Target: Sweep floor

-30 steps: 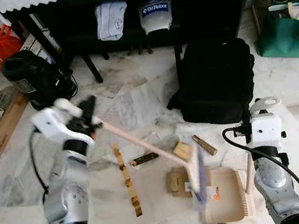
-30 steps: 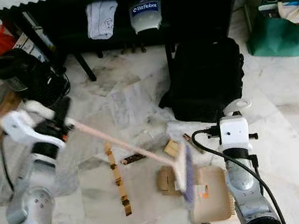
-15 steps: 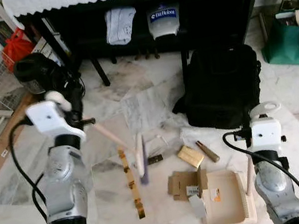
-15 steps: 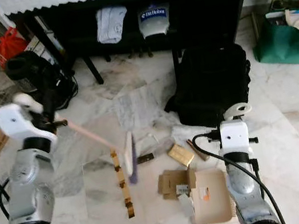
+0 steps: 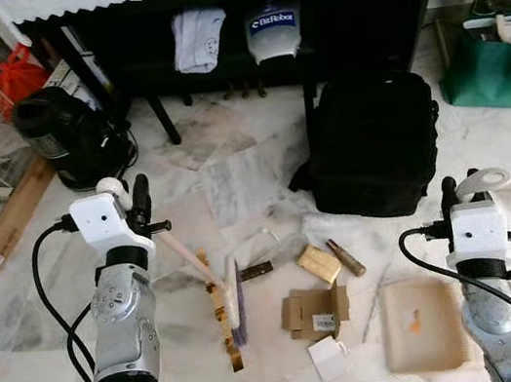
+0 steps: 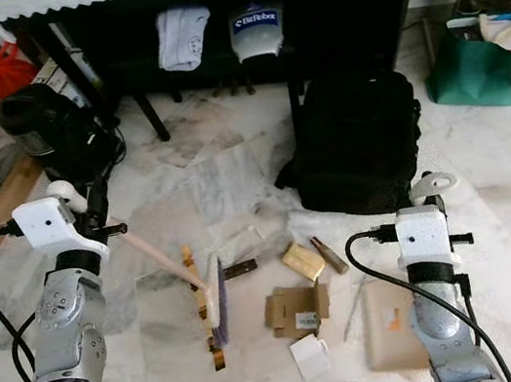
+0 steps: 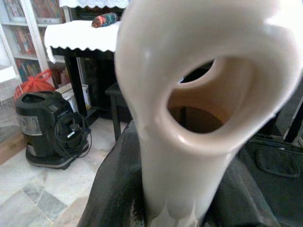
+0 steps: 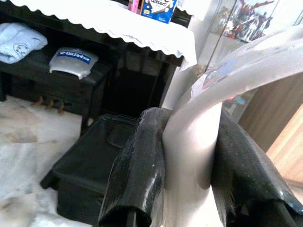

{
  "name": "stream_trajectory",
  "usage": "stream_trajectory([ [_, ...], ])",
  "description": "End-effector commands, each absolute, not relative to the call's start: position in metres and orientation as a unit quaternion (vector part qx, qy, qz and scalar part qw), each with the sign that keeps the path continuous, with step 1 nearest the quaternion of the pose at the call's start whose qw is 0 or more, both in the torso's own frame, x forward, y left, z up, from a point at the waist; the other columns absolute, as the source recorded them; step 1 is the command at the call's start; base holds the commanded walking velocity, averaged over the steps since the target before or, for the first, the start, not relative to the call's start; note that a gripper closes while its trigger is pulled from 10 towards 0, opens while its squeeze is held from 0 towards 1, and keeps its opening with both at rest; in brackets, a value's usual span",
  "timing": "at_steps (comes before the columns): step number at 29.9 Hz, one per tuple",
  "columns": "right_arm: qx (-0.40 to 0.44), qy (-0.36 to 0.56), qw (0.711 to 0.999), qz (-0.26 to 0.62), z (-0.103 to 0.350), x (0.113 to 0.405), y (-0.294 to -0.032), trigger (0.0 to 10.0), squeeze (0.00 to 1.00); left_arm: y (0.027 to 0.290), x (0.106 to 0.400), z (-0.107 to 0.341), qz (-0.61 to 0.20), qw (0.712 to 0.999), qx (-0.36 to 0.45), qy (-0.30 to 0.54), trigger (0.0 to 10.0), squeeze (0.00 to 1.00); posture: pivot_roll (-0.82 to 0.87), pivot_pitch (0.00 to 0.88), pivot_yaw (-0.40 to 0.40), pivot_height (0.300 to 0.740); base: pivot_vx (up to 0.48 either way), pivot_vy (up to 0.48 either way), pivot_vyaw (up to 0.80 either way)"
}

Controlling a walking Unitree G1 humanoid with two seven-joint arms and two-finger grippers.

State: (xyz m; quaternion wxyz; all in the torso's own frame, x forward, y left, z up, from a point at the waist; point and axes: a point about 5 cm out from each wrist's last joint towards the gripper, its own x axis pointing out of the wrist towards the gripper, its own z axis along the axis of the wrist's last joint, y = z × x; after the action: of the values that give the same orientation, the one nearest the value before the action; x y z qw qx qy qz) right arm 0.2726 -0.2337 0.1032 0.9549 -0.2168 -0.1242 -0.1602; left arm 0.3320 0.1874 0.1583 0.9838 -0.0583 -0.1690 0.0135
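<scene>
Nearest the robot's feet lies a small white card (image 5: 328, 357), with a flattened cardboard box (image 5: 313, 310) just beyond it. To the right, the dustpan (image 5: 423, 324) rests flat on the marble floor (image 5: 232, 170), its handle clamped between the fingers of the right gripper (image 8: 187, 156); it seems to be parked there so that scraps can be pushed toward its open edge. On the left, the left gripper (image 7: 175, 189) is closed around the looped end of the brush (image 5: 229, 299). The pale handle slants down and the bristle head stands on the tiles against a long strip of gold wrappers (image 5: 222, 311), which suggests it must first get behind that strip to drag it toward the pan. Counted, the litter is one card, one box, one strip, one dark bar (image 5: 255, 271), one tan block (image 5: 319, 264) and one brown tube (image 5: 345, 256). Farther off sits one black backpack (image 5: 373, 145), one black appliance (image 5: 63, 136) and one green bag (image 5: 490, 61), before a dark piano (image 5: 232, 2).
</scene>
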Motion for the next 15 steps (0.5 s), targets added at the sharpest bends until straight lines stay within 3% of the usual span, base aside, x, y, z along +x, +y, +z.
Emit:
stream_trajectory([
  [1, -0.218, -0.133, 0.954, -0.158, 0.107, 0.27, -0.232, 10.0, 0.0, 0.191, 0.33, 0.156, 0.023, 0.984, -0.054, -0.171, 10.0, 0.0, -0.13, 0.267, 0.11, 0.74, 0.0, 0.0, 0.0],
  [15, -0.2, -0.127, 0.96, -0.147, 0.109, 0.267, -0.23, 10.0, 0.0, 0.186, 0.325, 0.144, 0.012, 0.985, -0.073, -0.157, 10.0, 0.0, -0.11, 0.309, 0.105, 0.74, 0.0, 0.0, 0.0],
])
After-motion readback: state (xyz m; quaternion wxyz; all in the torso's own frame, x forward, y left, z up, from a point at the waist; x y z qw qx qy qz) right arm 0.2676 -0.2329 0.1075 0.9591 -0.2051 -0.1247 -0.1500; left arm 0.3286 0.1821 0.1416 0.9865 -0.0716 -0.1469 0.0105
